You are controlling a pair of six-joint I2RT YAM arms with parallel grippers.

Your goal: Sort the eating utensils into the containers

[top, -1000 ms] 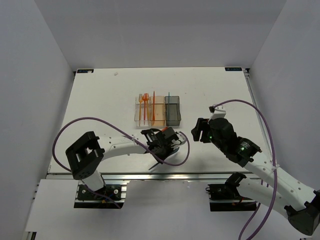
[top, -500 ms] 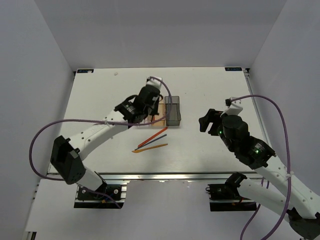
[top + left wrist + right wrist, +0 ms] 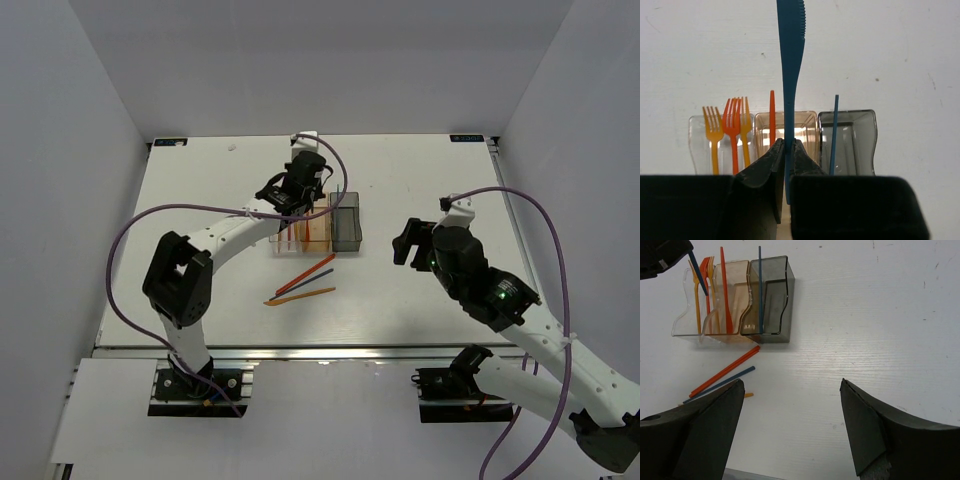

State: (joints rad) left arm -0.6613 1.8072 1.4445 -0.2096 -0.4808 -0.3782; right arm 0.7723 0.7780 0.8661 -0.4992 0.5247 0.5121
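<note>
White table is seen below. A blue knife is clamped in the left claw, the tan bin just beyond it. The right claw is held apart, 3 loose utensils to its left.

Pretty bright, even light from overhead, so the white table only gets soft faint shadows. Wrist views are sharp further out, but the fingers up close are dark and fuzzy.
</note>
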